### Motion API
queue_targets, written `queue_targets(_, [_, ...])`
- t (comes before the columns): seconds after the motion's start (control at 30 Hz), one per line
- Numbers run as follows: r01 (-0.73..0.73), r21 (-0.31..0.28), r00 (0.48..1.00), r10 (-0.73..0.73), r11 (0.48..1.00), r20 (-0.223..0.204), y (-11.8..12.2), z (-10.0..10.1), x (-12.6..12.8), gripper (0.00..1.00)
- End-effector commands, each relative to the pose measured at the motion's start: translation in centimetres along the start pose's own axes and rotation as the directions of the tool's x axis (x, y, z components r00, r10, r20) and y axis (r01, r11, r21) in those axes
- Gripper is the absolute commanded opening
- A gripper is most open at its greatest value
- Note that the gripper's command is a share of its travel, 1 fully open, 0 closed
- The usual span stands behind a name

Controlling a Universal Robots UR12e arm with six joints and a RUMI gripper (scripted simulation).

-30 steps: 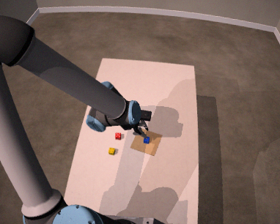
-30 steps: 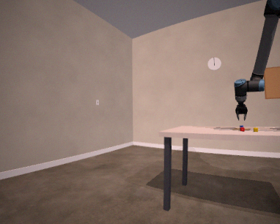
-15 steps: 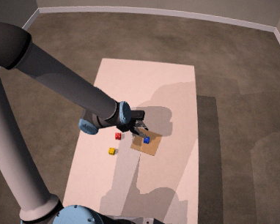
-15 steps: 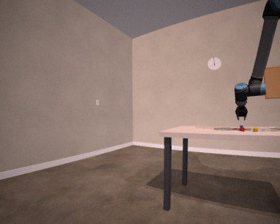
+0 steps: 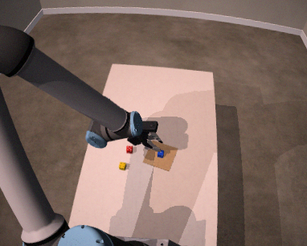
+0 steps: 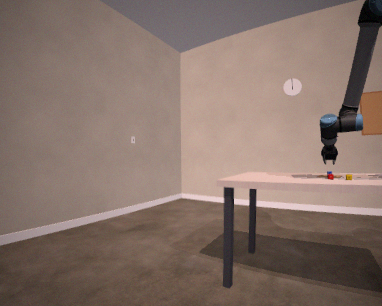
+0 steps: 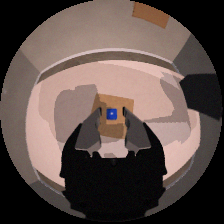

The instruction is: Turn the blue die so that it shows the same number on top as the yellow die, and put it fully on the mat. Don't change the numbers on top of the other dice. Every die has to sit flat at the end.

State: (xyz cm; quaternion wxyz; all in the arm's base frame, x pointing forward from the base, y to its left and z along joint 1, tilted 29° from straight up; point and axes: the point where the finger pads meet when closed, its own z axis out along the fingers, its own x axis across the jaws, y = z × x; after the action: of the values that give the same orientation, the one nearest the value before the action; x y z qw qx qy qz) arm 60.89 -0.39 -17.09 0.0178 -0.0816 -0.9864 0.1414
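Observation:
The blue die (image 5: 161,153) (image 7: 111,114) sits flat on the brown mat (image 5: 166,162) (image 7: 114,131), near its upper middle. In the exterior view it (image 6: 329,173) is a small speck. The yellow die (image 5: 122,165) (image 6: 348,177) and the red die (image 5: 129,149) (image 6: 330,177) lie on the bare table left of the mat. The pips are too small to read. My gripper (image 5: 152,145) (image 6: 330,161) (image 7: 111,107) hangs well above the table over the mat's upper left part. Its fingers stand partly apart with nothing between them. In the wrist view the blue die shows far below, between the fingertips.
The pale table (image 5: 150,88) (image 6: 267,180) stands on dark legs in a bare room. My arm reaches in from the left over the table. A brown board (image 6: 378,112) and a round clock (image 6: 292,86) hang on the far wall.

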Motion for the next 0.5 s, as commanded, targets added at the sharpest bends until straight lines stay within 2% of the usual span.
queue_targets(0.0, [-0.001, 0.000, 1.000, 0.001, 1.000, 0.001, -0.01, -0.02, -0.05, 0.28])
queue_targets(0.47, [-0.001, 0.000, 1.000, 0.001, 1.000, 0.001, 0.51, 0.51, -0.05, 0.28])
